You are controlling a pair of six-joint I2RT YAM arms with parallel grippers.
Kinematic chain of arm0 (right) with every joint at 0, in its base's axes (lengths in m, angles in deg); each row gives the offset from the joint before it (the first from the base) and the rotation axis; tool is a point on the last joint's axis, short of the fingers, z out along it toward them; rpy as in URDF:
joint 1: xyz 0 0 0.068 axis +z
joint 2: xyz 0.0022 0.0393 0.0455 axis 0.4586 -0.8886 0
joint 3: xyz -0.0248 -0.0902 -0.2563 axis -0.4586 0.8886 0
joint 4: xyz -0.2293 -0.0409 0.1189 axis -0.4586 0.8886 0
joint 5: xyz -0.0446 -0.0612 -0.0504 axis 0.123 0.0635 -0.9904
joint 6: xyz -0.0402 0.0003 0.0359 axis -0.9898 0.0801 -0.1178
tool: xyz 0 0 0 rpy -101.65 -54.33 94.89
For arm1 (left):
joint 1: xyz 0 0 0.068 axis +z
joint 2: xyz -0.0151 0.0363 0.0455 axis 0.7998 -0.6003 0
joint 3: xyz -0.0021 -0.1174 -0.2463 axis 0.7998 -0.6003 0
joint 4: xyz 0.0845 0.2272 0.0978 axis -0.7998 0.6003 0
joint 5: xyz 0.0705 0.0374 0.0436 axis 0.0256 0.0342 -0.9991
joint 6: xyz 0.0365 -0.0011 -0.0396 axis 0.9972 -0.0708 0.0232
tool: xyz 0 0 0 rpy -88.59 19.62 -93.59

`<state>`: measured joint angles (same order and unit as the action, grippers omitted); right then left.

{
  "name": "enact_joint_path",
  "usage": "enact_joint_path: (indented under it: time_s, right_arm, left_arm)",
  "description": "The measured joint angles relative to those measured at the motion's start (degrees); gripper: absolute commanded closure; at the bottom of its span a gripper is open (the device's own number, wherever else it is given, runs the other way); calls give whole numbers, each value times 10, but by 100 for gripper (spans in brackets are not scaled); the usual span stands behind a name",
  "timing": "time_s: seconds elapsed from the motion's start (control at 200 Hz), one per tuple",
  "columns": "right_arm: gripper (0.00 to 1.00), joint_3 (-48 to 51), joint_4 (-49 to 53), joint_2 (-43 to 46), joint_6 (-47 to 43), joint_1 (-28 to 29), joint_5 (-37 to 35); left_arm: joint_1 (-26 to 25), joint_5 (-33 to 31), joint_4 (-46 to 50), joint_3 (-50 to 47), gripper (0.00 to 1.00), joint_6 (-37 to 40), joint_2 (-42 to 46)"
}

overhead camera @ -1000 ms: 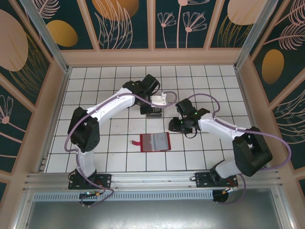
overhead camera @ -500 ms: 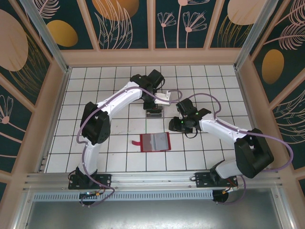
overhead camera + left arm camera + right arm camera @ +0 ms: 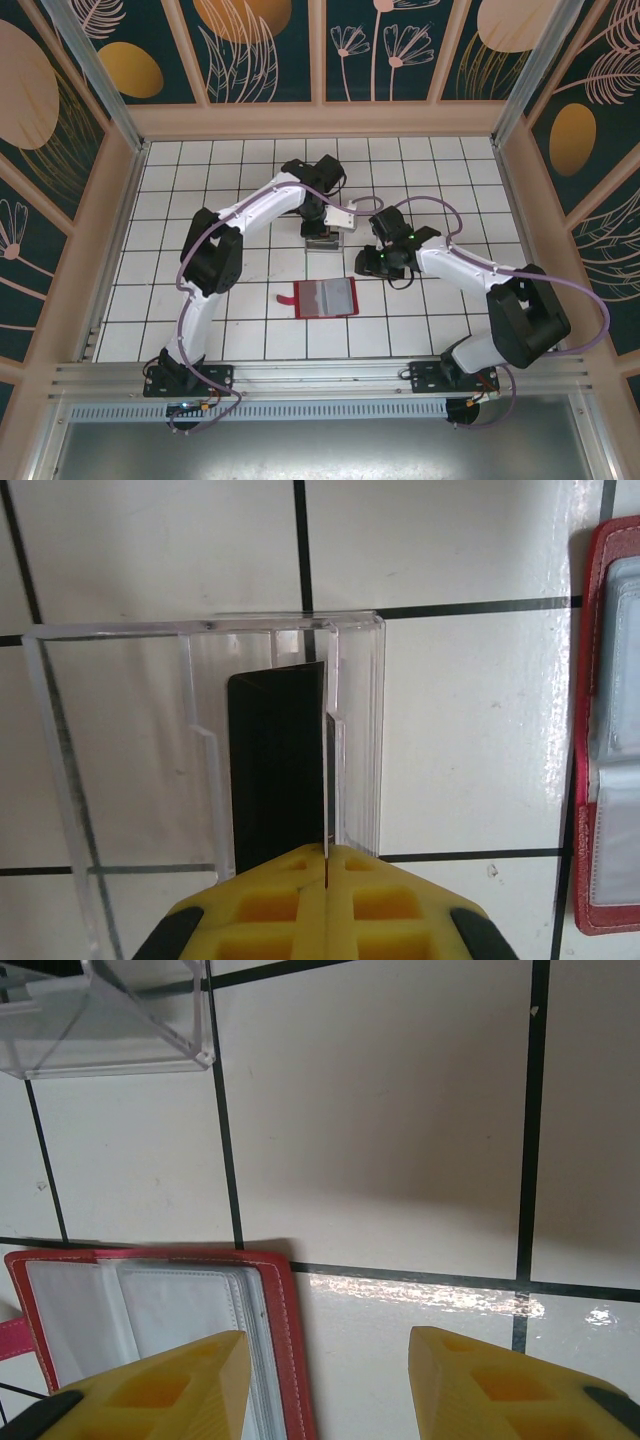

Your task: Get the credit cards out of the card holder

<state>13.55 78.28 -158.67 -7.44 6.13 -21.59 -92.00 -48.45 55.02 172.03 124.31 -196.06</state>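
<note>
Red holder [image 3: 325, 298] is lying open and flat on the table [image 3: 200, 200], nearest the arm bases and roughly midway between them. Its grey inner side is facing up. In the top view its long axis is running left to right, and its tab [image 3: 283, 297] is pointing toward the left arm's side. One holder is showing. The right wrist view is catching its corner [image 3: 150, 1310] and the tab [image 3: 10, 1340].

Just beyond the holder's right end, the right gripper [image 3: 368, 262] is hanging over the tiles. Its yellow fingers are standing well apart with nothing between them [image 3: 325, 1345].

Farther back, one clear box [image 3: 322, 243] is sitting just past the holder, apart from it; it is also showing in the right wrist view [image 3: 100, 1020]. The left gripper [image 3: 322, 232] is pointing down into it. In the left wrist view its fingers are pressing together [image 3: 325, 855] on a thin dark card [image 3: 275, 760], which is standing on edge in the narrow compartment of the box [image 3: 130, 730]. One card is what I am counting; whether more are standing behind it I cannot tell. The holder [image 3: 610, 730] is edging that view.
</note>
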Motion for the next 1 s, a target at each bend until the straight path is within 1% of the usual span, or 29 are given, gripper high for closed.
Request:
enact_joint_path:
  time_s: [0.065, 0.195, 0.305, 0.38, 0.48, 0.56, 0.676, 0.816, 0.911, 1.001]
  right_arm:
    - [54, 0, 0, 0, 0, 0, 0]
    - [54, 0, -1, 0, 0, 0, 0]
    - [54, 0, -1, 0, 0, 0, 0]
    - [54, 0, -1, 0, 0, 0, 0]
    - [54, 0, -1, 0, 0, 0, 0]
    - [54, 0, -1, 0, 0, 0, 0]
    - [54, 0, -3, 0, 0, 0, 0]
    - [54, 0, -13, 0, 0, 0, 1]
    - [54, 0, -21, -4, -2, 0, 4]
    - [54, 0, -28, -13, -2, 0, 6]
  left_arm:
    - [0, -1, 2, 1, 83, 0, -3]
    - [0, -8, 2, 15, 66, 2, -7]
    - [0, -16, -1, 36, 62, 2, -7]
    - [0, -19, -10, 43, 63, 1, -6]
    - [0, -21, -28, 39, 62, -5, -2]
    - [0, -19, -54, 18, 61, -24, 18]
    - [0, -14, -115, -38, 60, -83, 76]
    - [0, -23, -217, -127, 58, -192, 168]
    - [0, -65, -287, -188, 58, -284, 228]
    - [0, -116, -329, -222, 59, -369, 267]
